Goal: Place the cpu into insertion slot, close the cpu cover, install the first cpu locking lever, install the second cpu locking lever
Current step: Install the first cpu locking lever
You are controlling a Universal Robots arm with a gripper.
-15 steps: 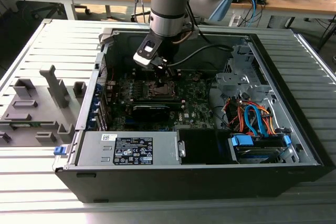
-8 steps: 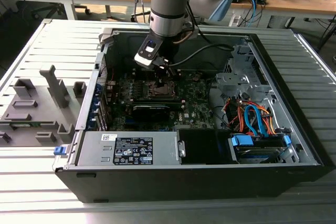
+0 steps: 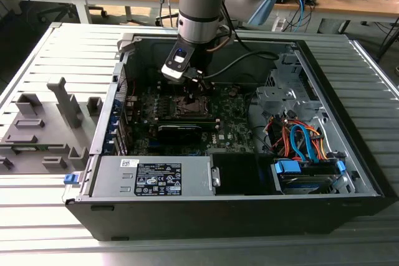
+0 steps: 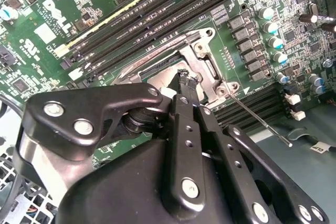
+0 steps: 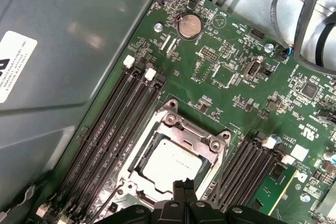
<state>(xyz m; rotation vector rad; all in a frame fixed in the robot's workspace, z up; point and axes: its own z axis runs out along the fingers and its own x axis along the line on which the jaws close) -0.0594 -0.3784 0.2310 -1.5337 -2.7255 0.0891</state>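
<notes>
Closest to the lens in the second wrist view, the gripper (image 4: 184,77) shows its black links and its two fingers pressed together with nothing seen between them. Their tips are down at the edge of the cpu cover (image 5: 181,136); whether they touch it I cannot tell. In the first wrist view the cpu (image 5: 170,163) lies flat in the insertion slot (image 3: 190,105), its dull silver top showing through the cover's cut-out, and the cover lies down flat around it. One thin metal locking lever (image 4: 260,118) runs out from a corner of the socket, slanting across the memory slots (image 4: 157,19) beside it, its free end over the grey case floor. Long black memory slots flank the socket on both sides of the green motherboard (image 5: 236,66), which also carries a coin cell (image 5: 189,24). In the exterior view the arm reaches down into an open computer case (image 3: 237,216) lying on the slatted metal bench (image 3: 37,60). From the gripper, the power supply (image 3: 153,175) sits at 6 o'clock, blue and orange cables (image 3: 299,141) at 4 o'clock, and grey fixtures (image 3: 37,129) outside the case at 8 o'clock.
</notes>
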